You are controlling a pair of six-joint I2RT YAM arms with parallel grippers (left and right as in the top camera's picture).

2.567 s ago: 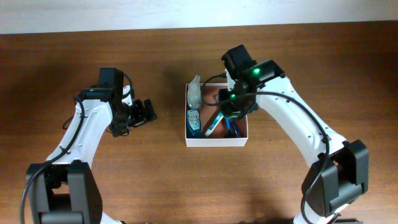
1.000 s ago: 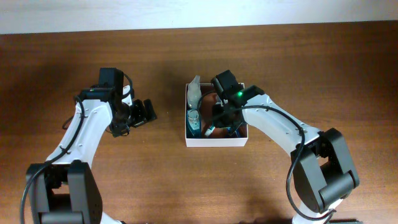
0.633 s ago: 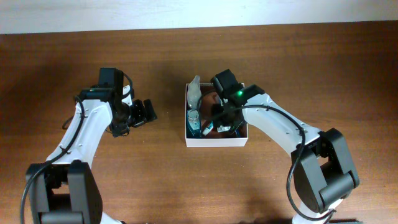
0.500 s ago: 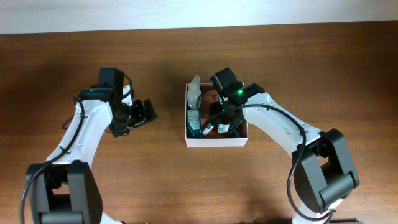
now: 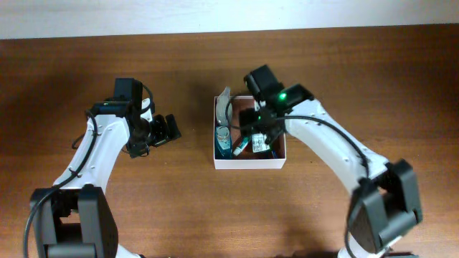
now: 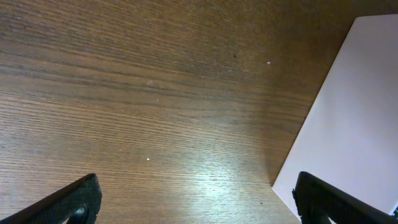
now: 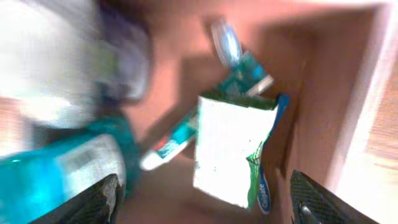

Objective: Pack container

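**Right jaws released packet inside container; left arm idle**

Finding 1. My right gripper (image 7: 205,204) stood over the shallow square white-walled container (image 5: 247,164), which sat on the brown wooden table (image 5: 358,72) between my two arms. The jaws were spread wide and held nothing. A flat white-and-green packet (image 7: 230,149) lay free on the reddish-brown floor below them, against the right-hand wall, touching neither finger.

Finding 2. I judged this item delivered, with the release done. Sharing the box were a teal bottle (image 5: 224,140), a slim teal-and-white tube (image 7: 177,143) and a pale grey pouch (image 5: 225,106) leaning over the far-left rim. The wrist picture was blurred, so I could not read the finer detail.

Finding 3. Against the frames of a second before, the right jaws had gone from partly closed to wide, and the wrist had lifted from down among the contents. In the oldest frame the packet was not visible on the box floor; now it was.

Finding 4. My left gripper (image 6: 199,202) hung with its jaws fully spread and empty over bare table, well left of the container, and had not moved across any frame.

Assessment: the packing had advanced by one item. No loose items were seen on the table.
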